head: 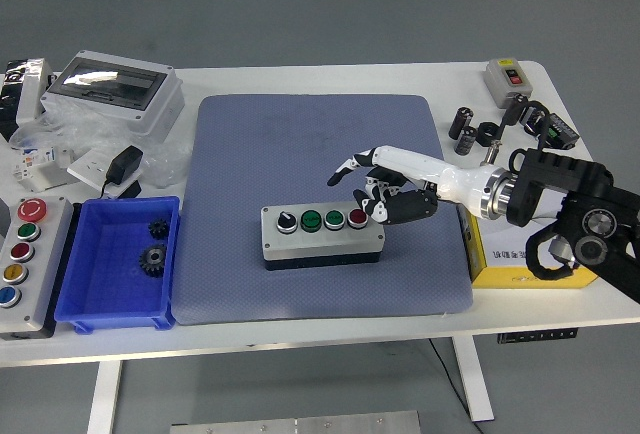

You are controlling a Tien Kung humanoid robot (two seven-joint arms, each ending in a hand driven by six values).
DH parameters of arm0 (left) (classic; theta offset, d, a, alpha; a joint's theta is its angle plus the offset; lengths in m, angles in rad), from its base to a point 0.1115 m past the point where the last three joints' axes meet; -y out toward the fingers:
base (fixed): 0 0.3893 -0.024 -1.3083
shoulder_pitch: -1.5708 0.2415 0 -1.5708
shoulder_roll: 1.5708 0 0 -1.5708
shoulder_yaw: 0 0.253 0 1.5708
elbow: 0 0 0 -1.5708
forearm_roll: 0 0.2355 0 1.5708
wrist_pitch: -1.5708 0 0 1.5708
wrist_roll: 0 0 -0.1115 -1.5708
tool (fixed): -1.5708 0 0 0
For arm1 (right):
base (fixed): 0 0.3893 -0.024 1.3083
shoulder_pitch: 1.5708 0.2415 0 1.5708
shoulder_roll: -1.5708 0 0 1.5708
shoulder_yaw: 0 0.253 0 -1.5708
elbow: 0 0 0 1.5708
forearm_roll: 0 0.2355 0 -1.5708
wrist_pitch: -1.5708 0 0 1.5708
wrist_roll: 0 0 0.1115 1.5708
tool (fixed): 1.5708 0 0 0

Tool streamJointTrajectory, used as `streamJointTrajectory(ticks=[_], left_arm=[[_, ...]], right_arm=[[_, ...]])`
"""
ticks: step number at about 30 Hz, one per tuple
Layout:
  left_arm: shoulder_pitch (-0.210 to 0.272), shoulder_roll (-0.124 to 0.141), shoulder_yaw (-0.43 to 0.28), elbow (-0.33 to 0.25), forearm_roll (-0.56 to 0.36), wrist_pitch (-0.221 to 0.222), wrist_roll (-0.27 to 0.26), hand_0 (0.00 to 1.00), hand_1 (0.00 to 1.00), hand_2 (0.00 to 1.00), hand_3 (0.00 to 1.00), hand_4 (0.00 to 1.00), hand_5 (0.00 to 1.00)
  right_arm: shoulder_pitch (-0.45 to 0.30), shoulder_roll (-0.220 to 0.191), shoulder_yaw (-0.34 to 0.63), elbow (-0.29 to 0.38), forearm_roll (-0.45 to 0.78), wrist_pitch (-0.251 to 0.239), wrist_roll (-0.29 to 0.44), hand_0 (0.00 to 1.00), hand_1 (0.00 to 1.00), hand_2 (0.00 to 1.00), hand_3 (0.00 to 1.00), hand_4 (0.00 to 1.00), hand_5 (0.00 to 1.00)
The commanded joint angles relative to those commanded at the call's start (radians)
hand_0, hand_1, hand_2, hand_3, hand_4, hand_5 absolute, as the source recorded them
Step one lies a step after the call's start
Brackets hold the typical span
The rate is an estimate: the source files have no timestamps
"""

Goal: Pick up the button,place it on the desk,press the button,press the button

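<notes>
A grey button box (322, 239) lies on the blue mat (300, 144), near its middle front. On top it carries a black selector, two green buttons and a red button (357, 217) at its right end. My right hand (375, 196) hovers just behind and above the red button. Its white index finger (345, 168) points left, clear of the box, and the other fingers are curled. It holds nothing. My left arm is out of view.
A blue bin (75, 299) with two gears and a second button box (22, 254) stand at the front left. A grey enclosure (115, 89) and an adapter are at the back left. A yellow box (515, 259), black cylinders (468, 132) and a small switch box (505, 76) are on the right.
</notes>
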Motion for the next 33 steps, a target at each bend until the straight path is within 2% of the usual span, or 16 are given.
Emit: streamJointTrajectory(ticks=[5,6,7,9,12,13,16,17,18,24,25,30,31,33], left_arm=[[0.006,-0.009,0.002,0.0,0.001,0.005,0.005,0.627,0.623,0.563,0.62,0.756,0.216],[0.007,-0.01,0.002,0.0,0.002,0.006,0.005,0.627,0.623,0.563,0.62,0.756,0.216],[0.008,-0.011,0.002,0.0,0.002,0.008,0.006,0.627,0.623,0.562,0.619,0.759,0.222],[0.009,-0.012,0.005,0.0,-0.001,0.013,0.007,0.627,0.623,0.562,0.619,0.759,0.222],[0.01,-0.013,0.012,0.0,-0.007,0.02,0.01,0.627,0.623,0.562,0.619,0.759,0.222],[0.011,-0.013,0.014,0.0,-0.009,0.023,0.013,0.627,0.623,0.562,0.618,0.756,0.224],[0.01,-0.015,0.023,0.0,-0.016,0.027,0.018,0.627,0.623,0.562,0.618,0.756,0.224],[0.01,-0.016,0.025,0.0,-0.017,0.027,0.019,0.627,0.623,0.562,0.618,0.756,0.224],[0.009,-0.015,0.029,0.0,-0.022,0.028,0.02,0.626,0.623,0.561,0.617,0.752,0.23],[0.01,-0.008,0.036,0.0,-0.038,0.031,0.022,0.626,0.623,0.561,0.617,0.752,0.23],[0.01,-0.006,0.037,0.0,-0.039,0.031,0.022,0.627,0.623,0.562,0.618,0.745,0.234],[0.01,-0.001,0.041,0.0,-0.041,0.032,0.023,0.627,0.623,0.562,0.618,0.745,0.234],[0.01,-0.001,0.041,0.0,-0.041,0.032,0.024,0.626,0.623,0.562,0.616,0.736,0.239],[0.011,0.0,0.041,0.0,-0.038,0.031,0.025,0.626,0.623,0.562,0.616,0.736,0.239]], right_arm=[[-0.106,0.112,0.111,-0.106,-0.092,-0.157,0.115,0.054,0.144,0.215,0.747,0.253,0.002],[-0.125,0.133,0.131,-0.125,-0.083,-0.188,0.142,0.054,0.144,0.215,0.747,0.253,0.002],[-0.144,0.155,0.151,-0.144,-0.067,-0.219,0.169,0.112,0.209,0.271,0.733,0.368,0.121],[-0.191,0.205,0.198,-0.187,-0.024,-0.287,0.236,0.112,0.209,0.271,0.733,0.368,0.121],[-0.248,0.262,0.226,-0.211,0.031,-0.366,0.316,0.112,0.209,0.271,0.733,0.368,0.121],[-0.267,0.278,0.227,-0.215,0.05,-0.391,0.341,0.449,0.499,0.579,0.701,0.675,0.35],[-0.316,0.304,0.23,-0.226,0.08,-0.455,0.414,0.449,0.499,0.579,0.701,0.675,0.35],[-0.324,0.307,0.23,-0.228,0.083,-0.464,0.427,0.449,0.499,0.579,0.701,0.675,0.35],[-0.337,0.309,0.23,-0.23,0.084,-0.473,0.443,0.673,0.682,0.701,0.73,0.822,0.536],[-0.361,0.31,0.226,-0.242,0.084,-0.482,0.462,0.673,0.682,0.701,0.73,0.822,0.536],[-0.361,0.309,0.226,-0.244,0.086,-0.483,0.463,0.801,0.774,0.796,0.81,0.896,0.666],[-0.36,0.308,0.227,-0.249,0.1,-0.486,0.466,0.801,0.774,0.796,0.81,0.896,0.666],[-0.36,0.308,0.228,-0.25,0.103,-0.486,0.467,0.909,0.871,0.898,0.9,0.998,0.876],[-0.361,0.308,0.23,-0.251,0.109,-0.486,0.469,0.909,0.871,0.898,0.9,0.998,0.876]])
